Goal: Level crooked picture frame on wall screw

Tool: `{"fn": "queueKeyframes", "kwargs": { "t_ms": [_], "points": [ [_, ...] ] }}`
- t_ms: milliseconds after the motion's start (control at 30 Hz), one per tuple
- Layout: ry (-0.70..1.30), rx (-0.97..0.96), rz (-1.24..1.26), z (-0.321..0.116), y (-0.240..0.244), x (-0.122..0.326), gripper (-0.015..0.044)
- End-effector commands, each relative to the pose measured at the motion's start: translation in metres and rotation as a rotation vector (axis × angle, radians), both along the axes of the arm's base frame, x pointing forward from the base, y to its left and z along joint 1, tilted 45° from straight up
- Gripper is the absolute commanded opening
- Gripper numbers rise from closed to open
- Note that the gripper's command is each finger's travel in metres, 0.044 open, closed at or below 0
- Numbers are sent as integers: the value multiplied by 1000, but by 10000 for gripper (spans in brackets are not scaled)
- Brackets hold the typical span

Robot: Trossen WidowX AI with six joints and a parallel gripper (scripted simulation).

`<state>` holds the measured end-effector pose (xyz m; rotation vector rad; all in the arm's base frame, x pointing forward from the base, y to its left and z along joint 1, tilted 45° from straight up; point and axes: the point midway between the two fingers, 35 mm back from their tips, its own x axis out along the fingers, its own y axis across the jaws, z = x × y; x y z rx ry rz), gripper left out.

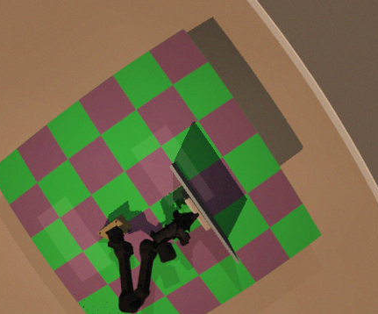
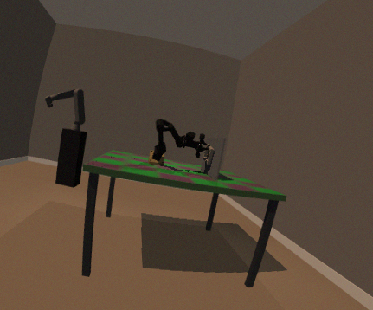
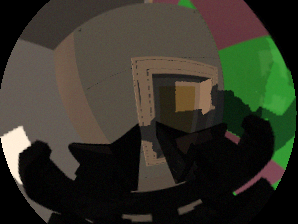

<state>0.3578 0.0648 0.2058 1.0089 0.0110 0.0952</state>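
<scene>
A black robot arm [image 1: 126, 267] [image 2: 176, 134] reaches across a checkered table [image 1: 81, 171] [image 2: 188, 184] toward an upright panel [image 1: 205, 213] [image 2: 221, 156]; its gripper [image 1: 195, 210] [image 2: 208, 149] [image 3: 147, 125] is closed on the picture frame [image 1: 204, 223] [image 2: 204, 165] [image 3: 142, 95], held by its border; the frame is at the panel's arm-facing side; beyond the table, well apart from the panel, a second arm [image 2: 80, 106] tops a dark pedestal [image 2: 61, 158].
</scene>
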Motion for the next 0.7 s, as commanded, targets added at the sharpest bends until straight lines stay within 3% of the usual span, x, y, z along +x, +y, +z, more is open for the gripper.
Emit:
{"fn": "queueKeyframes", "kwargs": {
  "t_ms": [0, 667],
  "points": [
    [-3, -23, -1, 0, 0, 0, 0],
    [-13, -127, -5, -1, 0, 0, 0]
  ]
}}
